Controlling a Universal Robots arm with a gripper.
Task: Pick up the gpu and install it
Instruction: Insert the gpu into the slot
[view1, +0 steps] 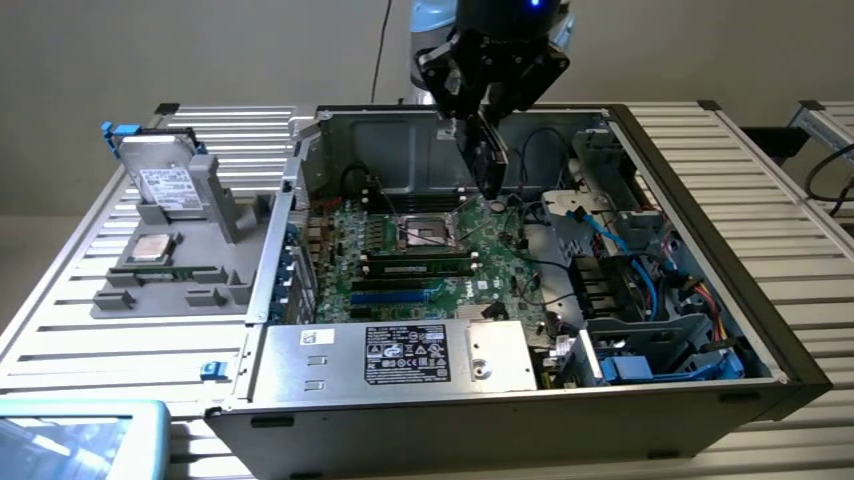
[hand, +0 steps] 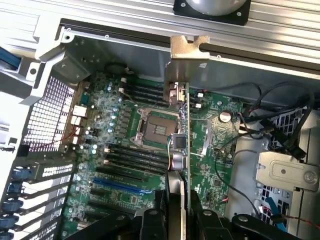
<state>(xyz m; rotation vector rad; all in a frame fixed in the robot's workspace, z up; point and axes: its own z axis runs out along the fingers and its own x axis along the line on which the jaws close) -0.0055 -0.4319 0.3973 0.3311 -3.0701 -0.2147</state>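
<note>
Gpu (view1: 489, 160), a thin flat card with a green circuit face and a dark back, hangs edge-down over the middle of an open grey computer case (view1: 387, 140), clamped in the black hand (view1: 481, 112).

From the exterior view's left: a pale blue box corner (view1: 80, 440) sits at the near edge of the ribbed aluminium counter (view1: 747, 180). Behind it stands a grey moulded parts holder (view1: 200, 290). It carries a silver hard drive with a white label (view1: 167, 185) standing upright, a square silver processor chip (view1: 151, 247) lying flat, and a long narrow memory stick (view1: 167, 272) just beside the chip.

Next comes the case, lying on its side with its green motherboard (view1: 400, 215) facing up. A grey power supply box with a white label (view1: 400, 355) fills its near end. The square processor socket (view1: 430, 232) lies mid-board, and the card hangs just to its right, towards the rear wall. Whether the card's lower edge touches the board I cannot tell.

In the wrist view the hand (hand: 176, 217) grips the card (hand: 180, 142) between both fingers. The card's silver end bracket (hand: 186, 60) points at the case's rear wall, beside the socket (hand: 157, 127) on the board (hand: 125, 145).

Further right, blue cables (view1: 627, 240) and a grey drive cage (view1: 667, 345) fill the case's far side.
</note>
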